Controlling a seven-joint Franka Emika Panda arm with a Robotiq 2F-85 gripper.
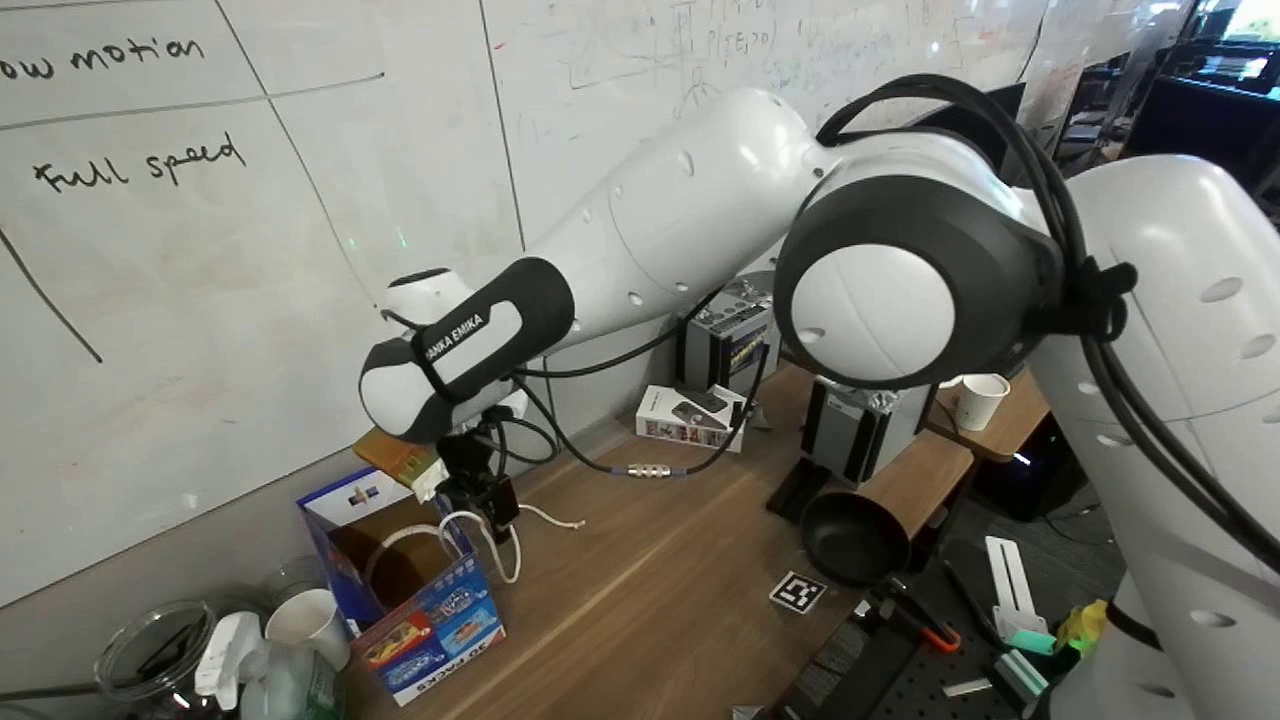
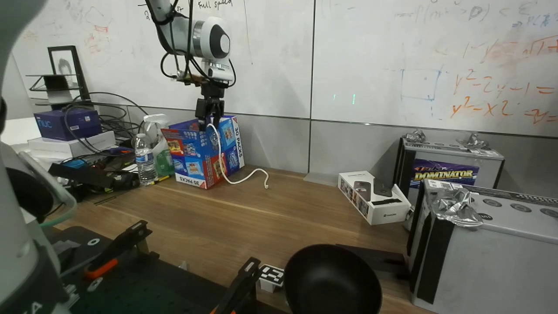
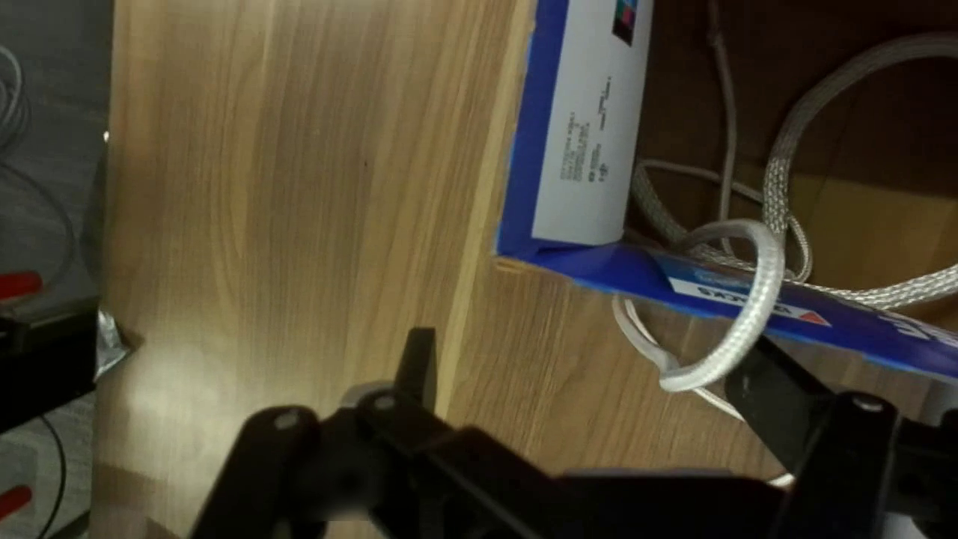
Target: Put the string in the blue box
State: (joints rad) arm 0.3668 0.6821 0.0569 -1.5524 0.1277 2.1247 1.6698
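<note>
We're seeing string [image 3: 764, 292] partly lying inside blue box [image 2: 198, 150], tail [image 2: 234, 182] trailing outside onto bench [image 2: 279, 209]; gripper [image 3: 589, 344] standing spread; we're needing tail inside.

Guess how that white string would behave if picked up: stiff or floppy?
Likely floppy: the white string loops over the rim of the blue box. It may snag or drag, since some lies curled inside while a tail trails onto the table. Probably light too, as it looks thin.
</note>
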